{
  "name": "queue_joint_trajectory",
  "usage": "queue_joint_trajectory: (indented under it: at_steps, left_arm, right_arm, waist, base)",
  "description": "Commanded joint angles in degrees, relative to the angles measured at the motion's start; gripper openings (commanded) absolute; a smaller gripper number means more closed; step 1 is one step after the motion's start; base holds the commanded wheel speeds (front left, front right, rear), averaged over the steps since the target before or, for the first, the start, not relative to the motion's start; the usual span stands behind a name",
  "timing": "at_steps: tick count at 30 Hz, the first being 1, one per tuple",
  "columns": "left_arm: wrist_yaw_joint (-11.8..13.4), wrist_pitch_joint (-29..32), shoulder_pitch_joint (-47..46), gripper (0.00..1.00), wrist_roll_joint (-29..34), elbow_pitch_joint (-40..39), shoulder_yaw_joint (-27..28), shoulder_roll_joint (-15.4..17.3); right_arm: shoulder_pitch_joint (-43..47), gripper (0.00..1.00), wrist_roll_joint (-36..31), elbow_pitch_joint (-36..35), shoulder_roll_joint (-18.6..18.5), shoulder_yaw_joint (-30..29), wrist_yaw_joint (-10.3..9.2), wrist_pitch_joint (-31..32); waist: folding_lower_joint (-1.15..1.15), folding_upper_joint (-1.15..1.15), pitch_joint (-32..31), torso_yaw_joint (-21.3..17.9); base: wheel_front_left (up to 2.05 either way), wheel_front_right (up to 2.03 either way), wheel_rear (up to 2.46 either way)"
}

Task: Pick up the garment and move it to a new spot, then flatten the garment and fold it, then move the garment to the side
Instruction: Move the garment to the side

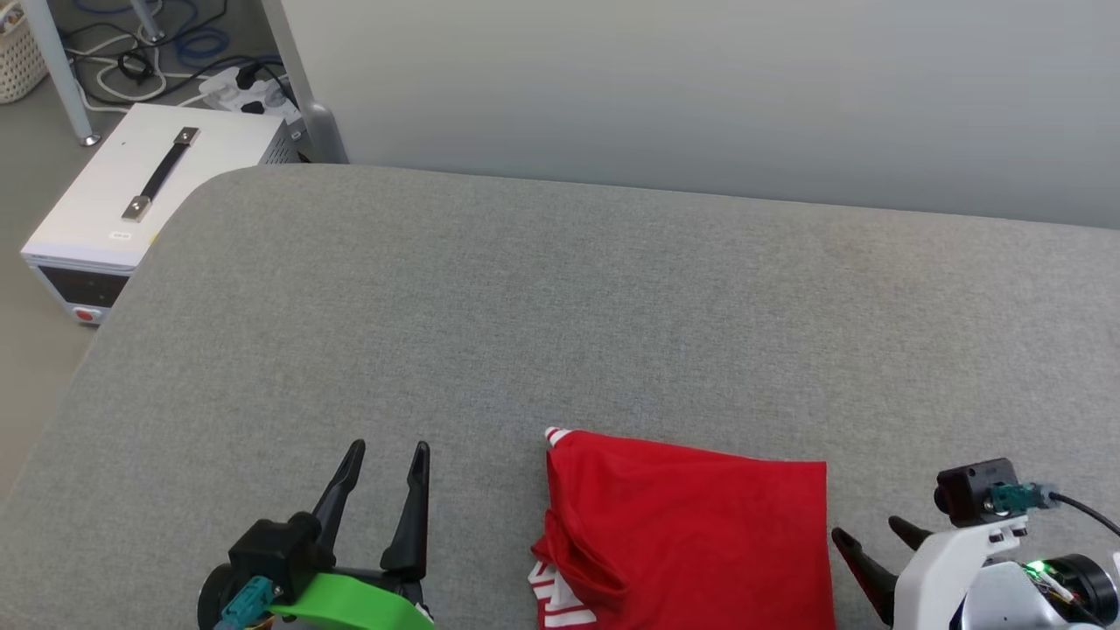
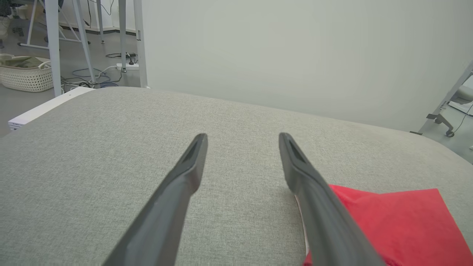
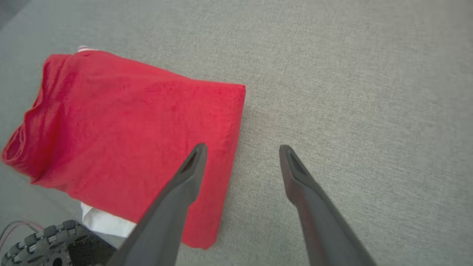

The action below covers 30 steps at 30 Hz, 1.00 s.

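Observation:
The garment [image 1: 691, 534] is a red shirt folded into a compact rectangle near the front edge of the grey padded table [image 1: 560, 306], with red-white striped trim showing at its left side. It also appears in the left wrist view as the garment [image 2: 399, 221] and in the right wrist view as the garment [image 3: 129, 140], a white sleeve edge peeking from under it. My left gripper [image 1: 389, 459] stands open to the left of the shirt, nothing between its fingers. My right gripper [image 1: 871, 538] is open at the shirt's right edge, one finger over the fabric in the right wrist view.
A white box with a black handle [image 1: 149, 192] stands on the floor beyond the table's left corner, with cables and a power strip [image 1: 236, 92] behind it. A pale wall [image 1: 700, 87] runs along the table's far edge. A wicker basket [image 2: 26, 72] sits on the floor.

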Motion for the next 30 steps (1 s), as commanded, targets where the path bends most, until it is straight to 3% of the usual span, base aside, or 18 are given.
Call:
queue_joint_trajectory:
  at_steps: [1,5,9,23,24,26,30]
  left_arm:
    - [-0.17,-0.34,-1.52,1.0,-0.17,0.19,-0.12,0.03]
    - [-0.17,-0.34,-2.78,1.0,-0.11,0.22,-0.63,-0.13]
    - [-0.17,-0.34,-3.84,1.0,-0.33,0.71,-1.4,-0.16]
    - [-0.17,-0.34,-5.65,1.0,-0.39,1.94,-2.91,-0.22]
    - [-0.17,-0.34,-5.65,1.0,-0.38,2.02,-2.98,-0.2]
    - [-0.17,-0.34,-5.61,1.0,-0.38,2.18,-3.06,-0.15]
    - [-0.17,-0.34,-5.48,1.0,-0.52,2.62,-3.18,0.1]
  right_arm:
    - [-1.3,1.0,0.86,-0.28,-0.49,0.23,-0.05,3.13]
    - [-3.42,1.0,2.94,0.83,0.99,-0.66,-0.05,11.31]
    - [-5.63,1.0,2.72,3.23,1.88,-0.67,-0.05,14.87]
    - [-7.93,0.97,1.78,13.14,4.43,3.09,-0.05,15.62]
    - [-7.95,0.6,1.76,13.65,4.45,3.33,-0.05,15.39]
    - [-8.07,0.0,1.71,14.5,4.29,4.04,-0.05,14.72]
    - [-8.68,0.0,1.44,14.95,3.21,5.45,-0.05,12.08]
  waist:
    - [0.0,0.0,1.2,0.91]
    - [0.0,0.0,2.98,2.3]
    - [0.0,0.0,4.64,3.71]
    - [0.0,0.0,6.9,7.18]
    - [0.0,0.0,6.88,7.23]
    - [0.0,0.0,6.76,7.25]
    - [0.0,0.0,5.96,6.52]
  base:
    - [0.0,0.0,0.0]
    - [0.0,0.0,0.0]
    - [0.0,0.0,0.0]
    - [0.0,0.0,0.0]
    - [0.0,0.0,0.0]
    - [0.0,0.0,0.0]
    - [0.0,0.0,0.0]
